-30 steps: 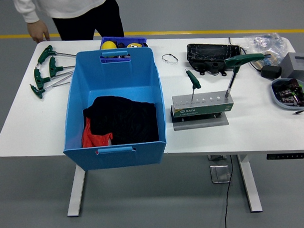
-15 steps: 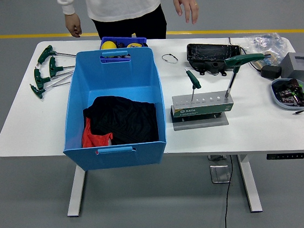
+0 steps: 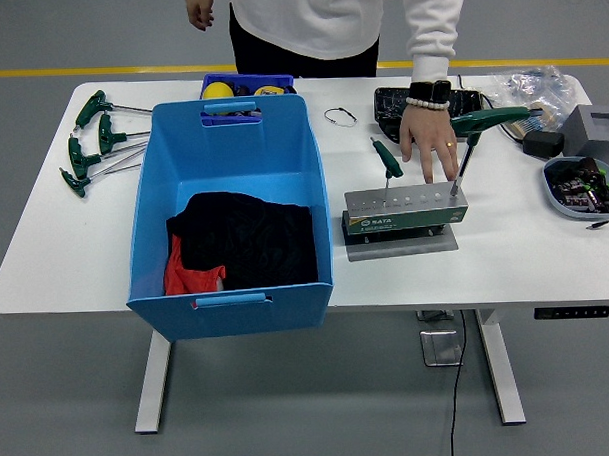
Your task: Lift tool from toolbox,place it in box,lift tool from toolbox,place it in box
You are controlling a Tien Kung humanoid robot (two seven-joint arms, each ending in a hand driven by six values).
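Since half a second ago, the person at the far side has stepped right and brought one hand (image 3: pixel 428 142) down onto the grey tool stand (image 3: pixel 406 208), fingers spread and resting just behind its row of holes, gripping nothing. Two green T-handle drivers stay upright in the stand: a small one (image 3: pixel 386 162) at left, a larger one (image 3: pixel 481 124) at right beside that hand. Neither robot hand is visible, so no lift toward the blue bin (image 3: pixel 234 290) appears underway.
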